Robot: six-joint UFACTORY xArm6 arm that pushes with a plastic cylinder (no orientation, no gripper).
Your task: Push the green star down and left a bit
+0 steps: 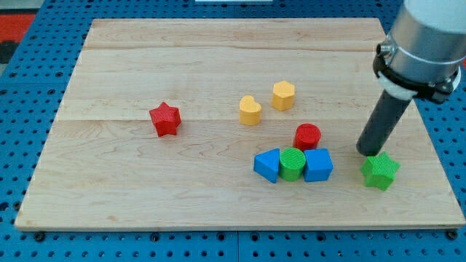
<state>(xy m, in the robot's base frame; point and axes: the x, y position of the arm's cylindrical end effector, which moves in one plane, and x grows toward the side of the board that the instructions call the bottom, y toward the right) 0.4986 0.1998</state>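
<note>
Your rod carried no claw, so there was nothing to spread or pinch; my tip point(365, 152) sat just above-left of the green star point(380, 171), near the board's point(218, 44) bottom-right corner, with the blue cube point(317, 164) to its left.

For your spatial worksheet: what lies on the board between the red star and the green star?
In the camera view, the blue-green-blue block row lies between the red star and the green star.
</note>
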